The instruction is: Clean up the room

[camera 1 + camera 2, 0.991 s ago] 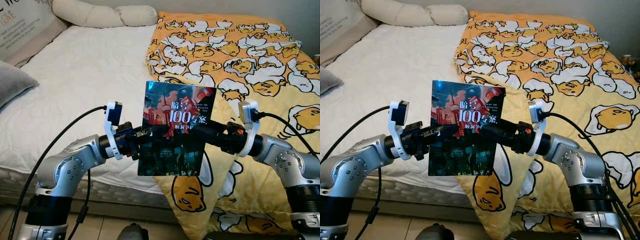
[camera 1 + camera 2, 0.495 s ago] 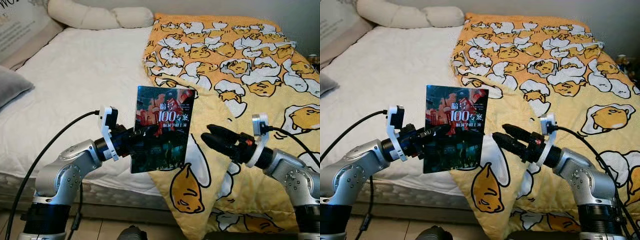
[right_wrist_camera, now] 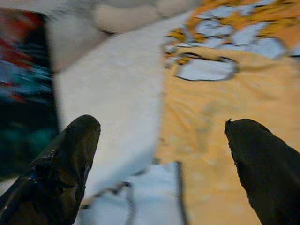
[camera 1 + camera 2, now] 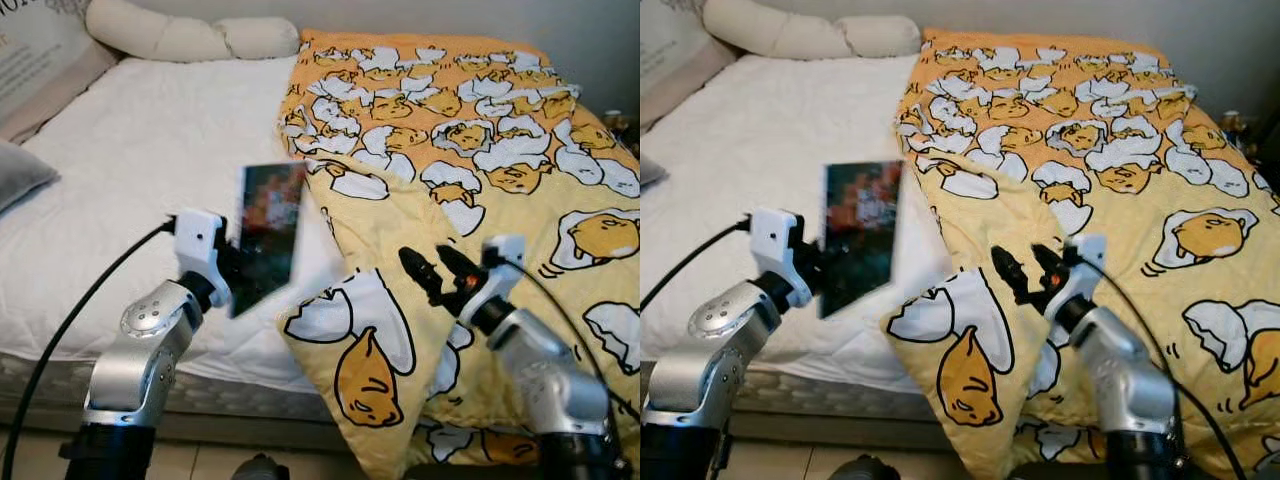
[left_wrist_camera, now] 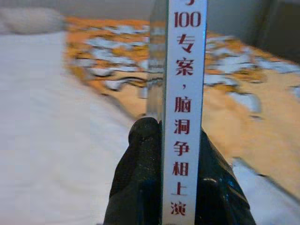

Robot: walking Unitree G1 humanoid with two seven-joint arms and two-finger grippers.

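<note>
Book (image 4: 265, 235) with a dark cover of red and teal colours and a white spine with red Chinese characters is held upright above the white mattress (image 4: 150, 150), blurred in the head views. The left gripper (image 5: 180, 140) is clamped on its lower spine. The right gripper (image 4: 432, 268) has its fingers spread apart, holding nothing, above the yellow egg-pattern blanket (image 4: 480, 150).

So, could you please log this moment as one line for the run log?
left gripper: shut on book, held above bed | right gripper: open, holding nothing, over yellow blanket
</note>
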